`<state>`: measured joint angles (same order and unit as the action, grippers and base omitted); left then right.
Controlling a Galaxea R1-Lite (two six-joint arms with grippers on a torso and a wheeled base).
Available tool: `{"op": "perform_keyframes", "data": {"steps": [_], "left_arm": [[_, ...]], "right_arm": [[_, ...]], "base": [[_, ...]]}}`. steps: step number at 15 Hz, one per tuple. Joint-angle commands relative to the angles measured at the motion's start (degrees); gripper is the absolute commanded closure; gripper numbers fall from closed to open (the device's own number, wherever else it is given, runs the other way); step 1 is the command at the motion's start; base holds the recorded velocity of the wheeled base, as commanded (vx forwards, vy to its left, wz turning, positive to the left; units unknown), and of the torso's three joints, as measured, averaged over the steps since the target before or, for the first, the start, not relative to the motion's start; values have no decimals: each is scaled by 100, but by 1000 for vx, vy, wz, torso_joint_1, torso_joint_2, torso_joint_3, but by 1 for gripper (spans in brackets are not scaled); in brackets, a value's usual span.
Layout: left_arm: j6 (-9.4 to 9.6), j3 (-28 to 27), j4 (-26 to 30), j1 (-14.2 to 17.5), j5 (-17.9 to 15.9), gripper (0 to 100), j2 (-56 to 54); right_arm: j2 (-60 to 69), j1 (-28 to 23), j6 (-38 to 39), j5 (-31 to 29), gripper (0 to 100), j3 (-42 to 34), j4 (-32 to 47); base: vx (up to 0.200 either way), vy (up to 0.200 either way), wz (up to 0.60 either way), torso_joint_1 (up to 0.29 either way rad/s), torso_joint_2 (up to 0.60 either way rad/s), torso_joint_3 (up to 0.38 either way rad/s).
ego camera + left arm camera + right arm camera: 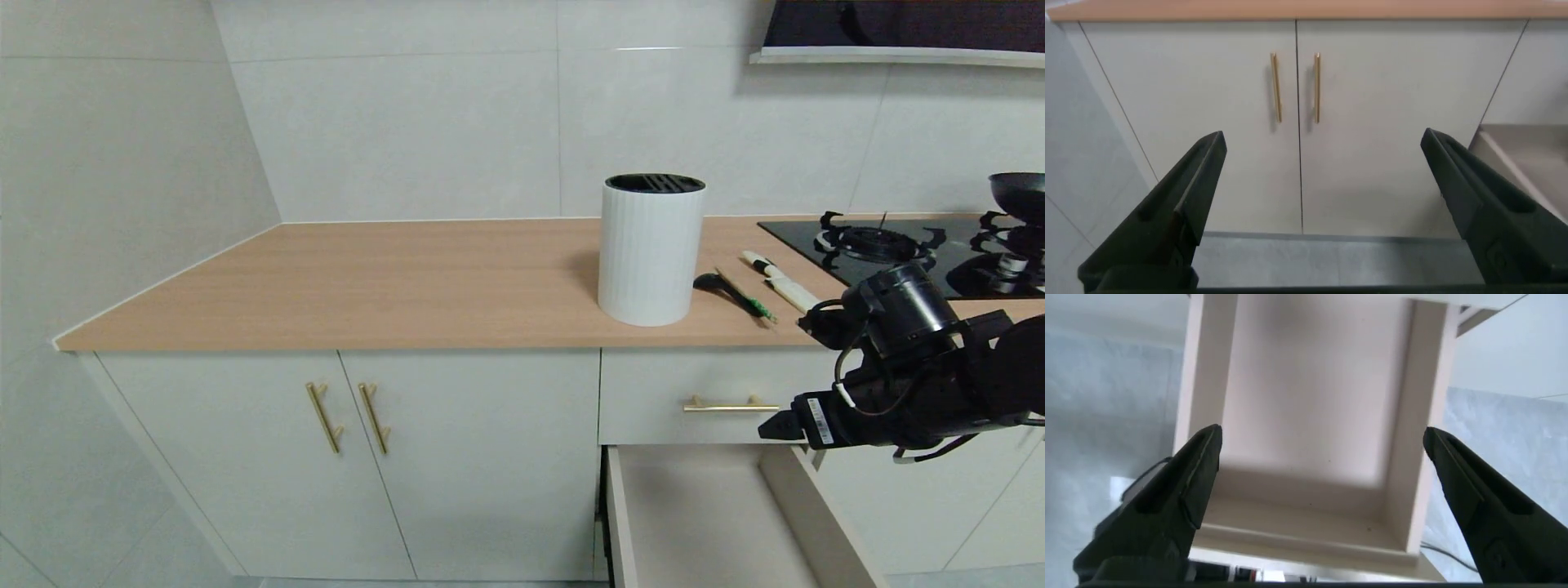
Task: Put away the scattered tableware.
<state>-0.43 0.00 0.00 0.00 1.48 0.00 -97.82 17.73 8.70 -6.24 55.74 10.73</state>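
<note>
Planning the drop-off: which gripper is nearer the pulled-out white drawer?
Right. The right gripper hangs open directly over the pulled-out white drawer; the left gripper faces the gold-handled white cabinet doors beside it.

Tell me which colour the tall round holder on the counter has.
The holder is white, finely ribbed, with a black slotted top; the head view shows it best.

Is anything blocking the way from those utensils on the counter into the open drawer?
Nothing visible does. The utensils lie on the counter beside the white holder, and the drawer stands open just below. The right gripper hangs over it, jaws apart.
</note>
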Motion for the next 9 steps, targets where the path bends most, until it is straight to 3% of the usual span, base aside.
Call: {"op": "perform_keyframes", "data": {"steps": [1, 4, 9], "left_arm": [[-1, 0, 0, 0, 2, 0, 0], [-1, 0, 0, 0, 2, 0, 0], [-1, 0, 0, 0, 2, 0, 0]], "right_arm": [[-18, 3, 0, 0, 0, -19, -9], [-9, 3, 0, 0, 0, -28, -97], [-36, 38, -35, -114, 0, 122, -915]], "base": [[0, 0, 0, 203, -481, -281], [0, 0, 0, 146, -326, -191], [0, 0, 0, 13, -28, -18]]}}
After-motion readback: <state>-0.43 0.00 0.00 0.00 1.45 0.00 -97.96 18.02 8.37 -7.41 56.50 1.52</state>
